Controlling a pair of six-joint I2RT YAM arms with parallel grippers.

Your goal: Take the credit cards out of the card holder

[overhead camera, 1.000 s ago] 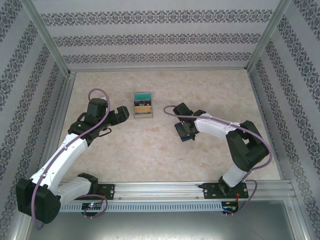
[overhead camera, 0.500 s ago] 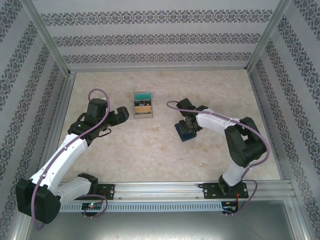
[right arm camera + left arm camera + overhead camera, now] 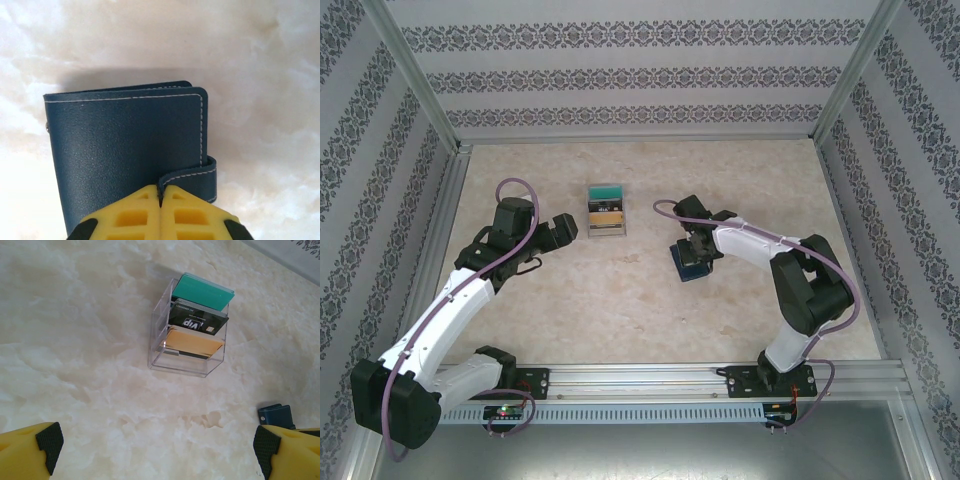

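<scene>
Yellow fingers (image 3: 135, 217) of the right gripper (image 3: 160, 197) are pressing together, clenched, meeting at the snap tab (image 3: 192, 175) of the closed navy card holder (image 3: 125, 145), which is lying at four o'clock from the clear card stand (image 3: 605, 210). At the stand's eight o'clock, the left gripper (image 3: 157, 442) is gaping wide, grasping nothing.

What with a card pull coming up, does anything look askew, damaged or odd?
Nothing stands out: the card holder lies flat and closed, tab folded over, undamaged; the clear card box stands upright, nothing spilled.
</scene>
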